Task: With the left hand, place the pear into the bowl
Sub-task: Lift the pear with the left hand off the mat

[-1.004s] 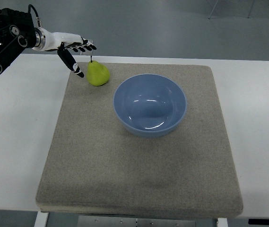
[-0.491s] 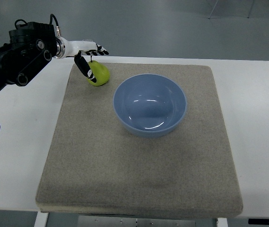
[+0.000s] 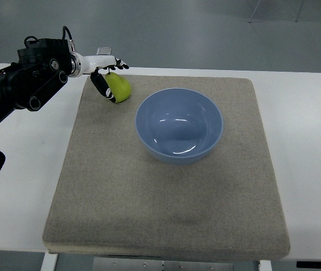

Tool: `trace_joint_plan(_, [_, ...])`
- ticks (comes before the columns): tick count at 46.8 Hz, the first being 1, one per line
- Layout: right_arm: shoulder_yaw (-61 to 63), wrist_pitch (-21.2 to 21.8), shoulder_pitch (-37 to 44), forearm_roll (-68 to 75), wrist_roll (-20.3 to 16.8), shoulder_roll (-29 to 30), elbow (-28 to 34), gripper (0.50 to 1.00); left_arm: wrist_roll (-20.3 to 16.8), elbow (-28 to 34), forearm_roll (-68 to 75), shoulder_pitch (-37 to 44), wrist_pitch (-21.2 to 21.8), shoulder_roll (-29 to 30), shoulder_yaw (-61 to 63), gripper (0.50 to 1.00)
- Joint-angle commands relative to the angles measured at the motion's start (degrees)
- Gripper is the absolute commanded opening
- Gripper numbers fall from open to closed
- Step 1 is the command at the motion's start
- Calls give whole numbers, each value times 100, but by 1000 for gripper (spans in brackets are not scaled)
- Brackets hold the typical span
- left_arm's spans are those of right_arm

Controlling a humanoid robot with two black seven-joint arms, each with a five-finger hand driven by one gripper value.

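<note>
White bench (image 3: pixel 19 169) surface, seen from steeply above, carries a square grey mat (image 3: pixel 166 197) whose near half lies bare. Toward the middle of the mat, slightly right of centre, stands a blue bowl (image 3: pixel 179 125), upright and holding nothing. Beyond it, at the mat's far left corner, the green pear (image 3: pixel 119 88) rests on the mat, near the bowl's rim but not touching it. Left hand (image 3: pixel 105 76), its arm entering from the left edge, is at the pear: the thumb curves down around the fruit's left flank while the remaining fingers (image 3: pixel 117 64) reach over its far top. Whether the fingers press the fruit firmly or merely frame it cannot be told at this size; the grasp appears to be closing rather than secured. Right hand does not appear. Judged risk: the pear's smooth, tapering form may roll or squirt out toward the bowl or off the mat's edge if the thumb pushes before the opposing fingers seat; a shallow grip could also drop it short of the bowl during transfer.
</note>
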Motion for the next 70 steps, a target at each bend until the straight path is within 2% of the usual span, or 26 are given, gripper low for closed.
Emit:
trace_joint_plan(1, [-4, 0, -1, 0, 0, 0, 0, 924, 0, 7, 0, 0, -9, -18, 75, 881])
trace_joint_plan(6, [-4, 0, -1, 0, 0, 0, 0, 924, 9, 7, 0, 9, -9, -18, 128, 819])
trace_joint_plan(18, [-4, 0, -1, 0, 0, 0, 0, 926, 9, 7, -9, 0, 0, -27, 128, 776])
trace_joint_plan(24, [-4, 0, -1, 0, 0, 0, 0, 926, 9, 7, -9, 18, 0, -18, 128, 735])
trace_joint_plan(26, [5, 0, -1, 0, 0, 0, 0, 924, 9, 7, -9, 61, 0, -27, 128, 697])
trace_joint_plan(31, [5, 0, -1, 0, 0, 0, 0, 924, 9, 7, -9, 106, 0, -18, 128, 660])
trace_joint_plan(34, [5, 0, 8, 0, 0, 0, 0, 924, 9, 7, -9, 106, 0, -18, 128, 615])
trace_joint_plan(40, [-4, 0, -1, 0, 0, 0, 0, 924, 9, 7, -18, 88, 9, -10, 111, 585])
trace_joint_plan(45, [-4, 0, -1, 0, 0, 0, 0, 924, 9, -2, -18, 44, 9, 17, 75, 501])
trace_joint_plan(70, [-4, 0, -1, 0, 0, 0, 0, 924, 0, -98, -106, -176, -62, 78, 40, 500])
